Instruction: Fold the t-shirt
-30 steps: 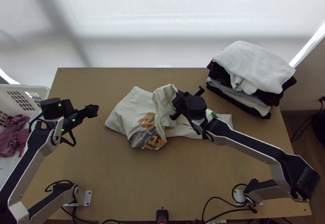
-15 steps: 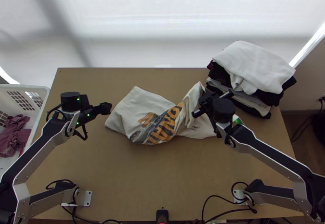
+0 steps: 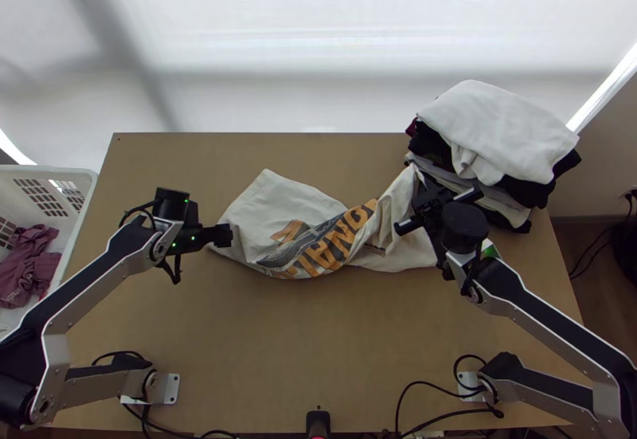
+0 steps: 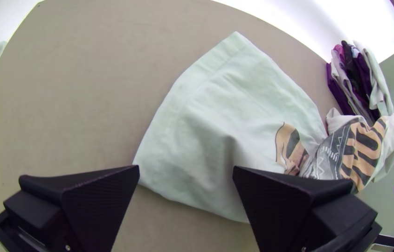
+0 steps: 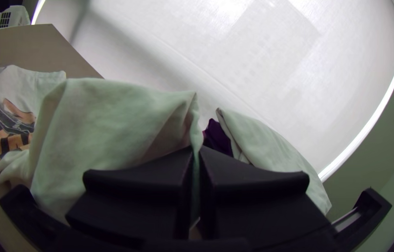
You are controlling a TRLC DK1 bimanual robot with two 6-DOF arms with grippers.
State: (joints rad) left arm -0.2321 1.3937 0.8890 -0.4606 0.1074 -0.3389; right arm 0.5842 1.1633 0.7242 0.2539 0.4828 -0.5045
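Observation:
The off-white t-shirt (image 3: 283, 208) lies partly flat at its left part, its orange and grey print twisted, its right part lifted toward my right gripper (image 3: 428, 208). In the right wrist view, my right gripper (image 5: 197, 156) is shut on a pinched edge of the t-shirt (image 5: 113, 116). At the cloth's left edge is my left gripper (image 3: 229, 236). The left wrist view shows my left gripper (image 4: 186, 170) open, its fingers wide apart over the near left corner of the t-shirt (image 4: 224, 121), not closed on it.
A stack of folded clothes (image 3: 502, 132) stands at the table's back right, just beyond my right gripper. At the left edge is a white basket (image 3: 76, 176) with a dark red cloth (image 3: 32, 256) inside. Bare wood (image 3: 318, 351) spans the table's near part.
My right gripper has moved right with its part of the t-shirt, drawing the folded-over cloth and print out to the right. My left gripper has come right, up to the cloth's left edge.

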